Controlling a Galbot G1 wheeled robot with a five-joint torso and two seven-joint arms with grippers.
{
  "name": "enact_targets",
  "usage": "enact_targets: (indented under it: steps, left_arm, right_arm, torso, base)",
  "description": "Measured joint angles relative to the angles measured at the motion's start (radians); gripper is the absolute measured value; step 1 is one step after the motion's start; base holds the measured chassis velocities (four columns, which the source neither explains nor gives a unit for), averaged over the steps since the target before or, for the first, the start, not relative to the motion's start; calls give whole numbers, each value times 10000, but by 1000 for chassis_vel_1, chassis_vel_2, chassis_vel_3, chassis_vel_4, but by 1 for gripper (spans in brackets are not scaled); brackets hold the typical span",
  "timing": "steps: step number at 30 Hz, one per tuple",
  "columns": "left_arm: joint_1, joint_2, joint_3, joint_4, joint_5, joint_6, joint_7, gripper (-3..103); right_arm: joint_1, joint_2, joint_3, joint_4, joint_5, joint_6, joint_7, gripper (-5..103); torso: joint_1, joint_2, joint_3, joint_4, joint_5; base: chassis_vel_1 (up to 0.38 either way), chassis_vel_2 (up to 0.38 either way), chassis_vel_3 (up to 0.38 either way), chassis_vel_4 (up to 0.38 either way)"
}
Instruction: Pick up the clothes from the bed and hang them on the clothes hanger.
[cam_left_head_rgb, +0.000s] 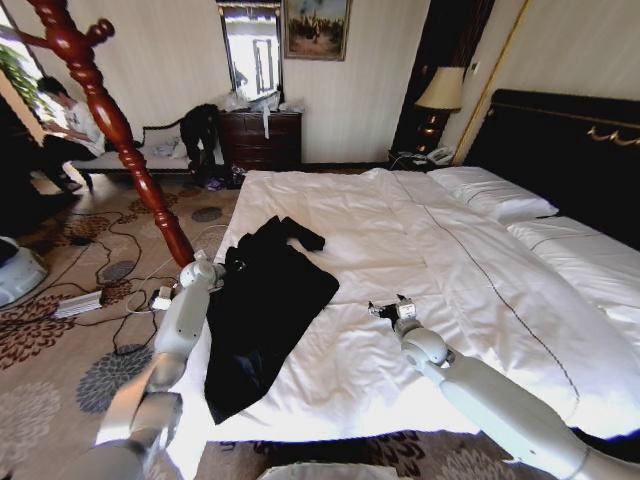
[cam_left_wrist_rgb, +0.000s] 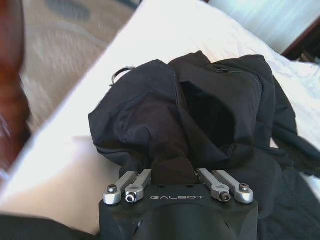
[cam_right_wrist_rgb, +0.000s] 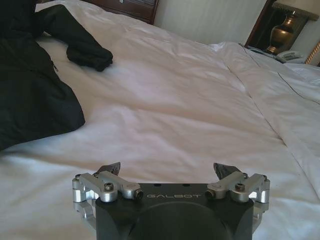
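Black coat (cam_left_head_rgb: 262, 305) spread on near-left part of bed (cam_left_head_rgb: 450, 290), collar end toward far side, one sleeve flung right, hem lying just short of near edge. Left gripper (cam_left_head_rgb: 222, 268) at coat's upper left edge; in left wrist view, fingers (cam_left_wrist_rgb: 134, 181) closed in on bunched fold of cloth between them, collar mound rumpled just beyond. Grip looks taken, lift not yet done. Right gripper (cam_left_head_rgb: 388, 309) hovering over bare white duvet to right of coat, fingers (cam_right_wrist_rgb: 111, 168) spread wide, holding nothing. Red-brown coat stand (cam_left_head_rgb: 110, 120) at far left, beside bed edge. For good lift: keep pinch deep on thick collar cloth, raise high enough so hem clears duvet, avoid snagging duvet with cloth, swing left toward knobbed peg (cam_left_head_rgb: 98, 32).
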Motion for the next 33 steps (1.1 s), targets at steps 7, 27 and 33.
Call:
enact_targets:
  steps: [7,27,33]
  left_arm:
    - [-485,1603,2806,-1509,2201,1,-375,25]
    - [-5350,6009,7838,-4078,5474,-8,923,25]
    - [-8432,6148,10026,-3948,6618,-323,2254,25]
  right_arm:
    - [-87,93,120,90,-35,11,7,100]
    - [-278,1329,1226,217,-59,477,-101,100]
    - [-440,1675,1563,281,-136,473,-152,100]
  torso:
    - [0,0,0,-17,-3]
    - [0,1,1,-12,3]
    - [1,0,1,-9,-2]
  base:
    - [0,0,0,0]
    - [0,0,0,0]
    - [0,0,0,0]
